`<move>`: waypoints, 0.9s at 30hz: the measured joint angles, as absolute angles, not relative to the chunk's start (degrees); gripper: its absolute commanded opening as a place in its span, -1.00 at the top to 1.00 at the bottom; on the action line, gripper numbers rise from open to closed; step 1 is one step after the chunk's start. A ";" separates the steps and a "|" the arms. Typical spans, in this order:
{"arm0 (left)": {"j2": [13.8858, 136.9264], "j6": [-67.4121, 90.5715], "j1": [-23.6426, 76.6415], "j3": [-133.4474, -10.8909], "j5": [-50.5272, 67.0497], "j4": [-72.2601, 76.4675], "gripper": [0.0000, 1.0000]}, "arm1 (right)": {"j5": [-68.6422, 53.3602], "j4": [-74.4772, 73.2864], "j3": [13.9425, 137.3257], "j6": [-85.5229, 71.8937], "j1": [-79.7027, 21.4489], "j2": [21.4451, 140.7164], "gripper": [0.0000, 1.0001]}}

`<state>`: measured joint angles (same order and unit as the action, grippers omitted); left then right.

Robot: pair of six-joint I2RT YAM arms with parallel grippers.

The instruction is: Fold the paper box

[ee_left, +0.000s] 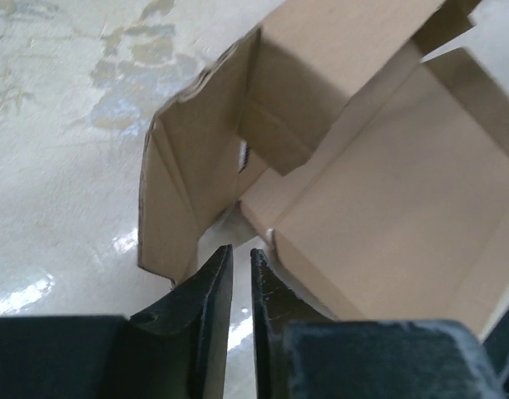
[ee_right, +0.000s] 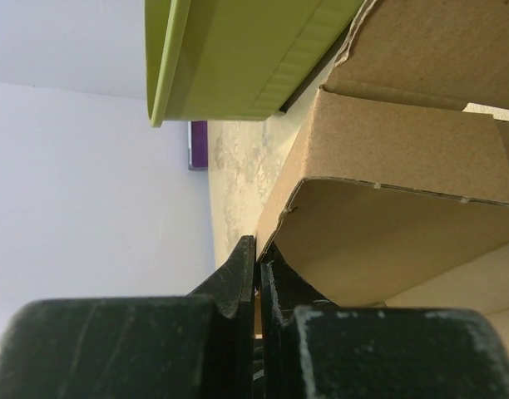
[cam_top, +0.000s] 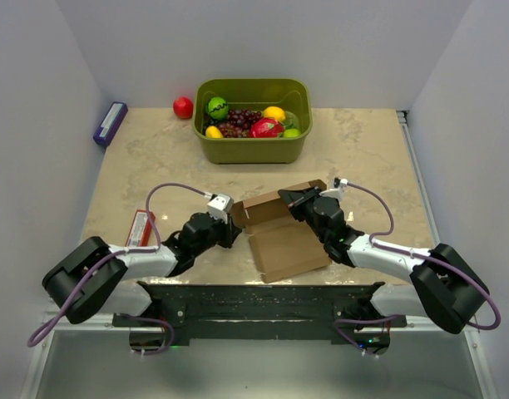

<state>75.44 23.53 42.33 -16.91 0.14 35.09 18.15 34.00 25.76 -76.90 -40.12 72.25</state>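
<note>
Two grippers meet at the paper box (cam_top: 279, 245), which lies half-open on the table (cam_top: 363, 158) just ahead of the arm bases, about mid-width.

Around it:
- The green tub (cam_top: 253, 143) of fruit stands beyond the box, apart from it.
- A red ball (cam_top: 183, 107) sits just left of the tub.
- A purple pack (cam_top: 110, 124) lies at the far-left edge by the wall.
- A red pack (cam_top: 140, 227) lies beside the left arm, well clear of the box.

Top view gives the layout, but both sets of fingertips are lost against the dark wrists.

Left wrist cam shows the left gripper (ee_left: 240, 253) at the box's corner, where a raised side flap meets the base. Its fingers are nearly together, w/ a thin slit and table showing thru. Can't tell if they nip any card.

Right wrist cam shows the right gripper (ee_right: 256, 249) pressed together on a thin brown sliver of the box's card. The tub wall looms close behind the flap on that side.

Box interior shows from the left wrist, and its far flaps are cut off by the frame there. From the right wrist the tub's contents are hidden, and only a strip of the purple pack shows.
</note>
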 measured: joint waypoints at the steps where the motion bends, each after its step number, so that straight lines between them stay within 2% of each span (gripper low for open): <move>1: 76.18 23.33 42.61 -16.93 -1.04 34.87 0.68 | 18.15 34.02 25.76 -76.90 -40.12 72.25 1.00; 11: 82.30 23.49 45.28 -18.55 -8.29 35.29 0.70 | 18.15 34.57 25.76 -76.90 -40.12 72.58 1.00; 27: 91.02 27.49 50.70 -21.32 -14.37 43.79 0.75 | 18.52 36.10 25.76 -76.93 -40.10 73.89 1.00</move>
